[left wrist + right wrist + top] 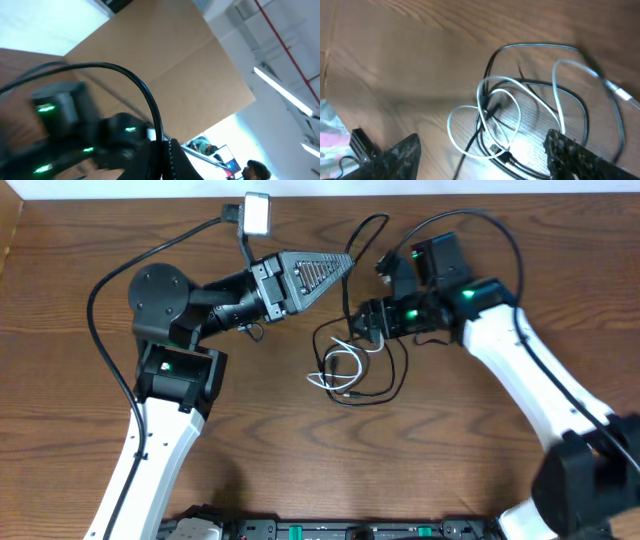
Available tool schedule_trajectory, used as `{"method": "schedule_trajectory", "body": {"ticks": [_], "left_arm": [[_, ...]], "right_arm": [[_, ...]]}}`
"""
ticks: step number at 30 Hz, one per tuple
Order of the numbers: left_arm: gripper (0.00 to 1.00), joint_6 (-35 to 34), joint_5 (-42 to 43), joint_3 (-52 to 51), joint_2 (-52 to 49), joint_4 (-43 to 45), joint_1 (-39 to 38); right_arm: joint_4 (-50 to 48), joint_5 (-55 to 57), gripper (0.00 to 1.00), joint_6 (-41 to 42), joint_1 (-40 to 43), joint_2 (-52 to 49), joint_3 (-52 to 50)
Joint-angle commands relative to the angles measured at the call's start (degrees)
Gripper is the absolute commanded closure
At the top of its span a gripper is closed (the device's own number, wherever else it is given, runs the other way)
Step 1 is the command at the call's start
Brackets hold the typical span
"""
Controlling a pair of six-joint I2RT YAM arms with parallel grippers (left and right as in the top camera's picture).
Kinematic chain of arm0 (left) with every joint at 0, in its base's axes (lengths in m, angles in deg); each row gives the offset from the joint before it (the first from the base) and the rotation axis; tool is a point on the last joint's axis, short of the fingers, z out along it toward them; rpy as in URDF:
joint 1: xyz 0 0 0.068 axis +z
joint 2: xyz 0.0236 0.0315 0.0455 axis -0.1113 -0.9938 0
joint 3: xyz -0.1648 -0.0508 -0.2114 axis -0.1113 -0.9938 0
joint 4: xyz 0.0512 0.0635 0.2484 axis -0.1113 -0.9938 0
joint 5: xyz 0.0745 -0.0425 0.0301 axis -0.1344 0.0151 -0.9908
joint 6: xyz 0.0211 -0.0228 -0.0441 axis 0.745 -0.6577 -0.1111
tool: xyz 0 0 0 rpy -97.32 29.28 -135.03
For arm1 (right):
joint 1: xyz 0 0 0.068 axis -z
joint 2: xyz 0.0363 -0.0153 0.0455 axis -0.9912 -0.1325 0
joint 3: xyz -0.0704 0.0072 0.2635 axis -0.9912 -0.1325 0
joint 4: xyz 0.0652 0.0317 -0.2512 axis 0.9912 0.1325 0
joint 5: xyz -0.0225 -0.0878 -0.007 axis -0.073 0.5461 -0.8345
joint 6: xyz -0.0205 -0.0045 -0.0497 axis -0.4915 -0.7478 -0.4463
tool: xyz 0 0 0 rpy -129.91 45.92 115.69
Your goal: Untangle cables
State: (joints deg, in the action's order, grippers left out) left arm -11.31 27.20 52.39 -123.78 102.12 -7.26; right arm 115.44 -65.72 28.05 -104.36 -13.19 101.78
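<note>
The black cable (388,386) and the white cable (341,364) lie looped together on the wooden table mid-frame. One strand of the black cable (146,94) rises into my left gripper (349,258), which is shut on it high above the tangle. In the left wrist view that strand runs down between the closed fingers of the left gripper (164,150). My right gripper (356,330) hovers at the tangle's right side, open. In the right wrist view the right gripper (485,160) stands wide apart over the white loops (465,112), the black loops (581,107) and a small plug end (496,149).
The right arm's thick wire (480,218) arcs above its wrist near the table's far edge. The left arm (165,370) stretches across the table's left half. A brown cardboard sheet (165,55) and a person (255,170) show behind in the left wrist view.
</note>
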Motion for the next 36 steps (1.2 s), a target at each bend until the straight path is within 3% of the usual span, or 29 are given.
{"method": "schedule_trajectory", "body": {"ticks": [1, 5, 11, 16, 21, 29, 36], "left_arm": [[0.93, -4.1, 1.9, 0.9, 0.4, 4.4, 0.2], [0.92, -8.4, 1.7, 0.9, 0.4, 12.6, 1.2], [0.92, -17.4, -2.8, 0.9, 0.4, 26.1, 5.1], [0.92, -24.7, -3.5, 0.9, 0.4, 28.6, 9.3], [0.93, -27.0, -3.3, 0.9, 0.7, 28.7, 11.8], [0.93, -24.6, -2.6, 0.9, 0.9, 28.6, 12.1], [0.92, -24.6, -2.3, 0.9, 0.9, 28.6, 12.8]], "right_arm": [[-0.2, -0.1, 0.25, 3.7, -0.4, -4.6, 0.0], [0.8, 1.5, 0.16, 3.7, -0.4, -8.5, 0.0], [3.0, 10.2, 0.12, 4.0, -0.4, -11.2, 0.0], [4.4, 16.5, 0.14, 6.3, -0.6, -13.0, 0.0], [8.2, 26.7, 0.16, 12.7, -0.4, -14.6, 0.0], [12.6, 8.7, 0.08, -1.3, 0.9, -8.6, 4.8], [13.4, 1.4, 0.03, -7.0, 0.3, 6.9, 11.9]]}}
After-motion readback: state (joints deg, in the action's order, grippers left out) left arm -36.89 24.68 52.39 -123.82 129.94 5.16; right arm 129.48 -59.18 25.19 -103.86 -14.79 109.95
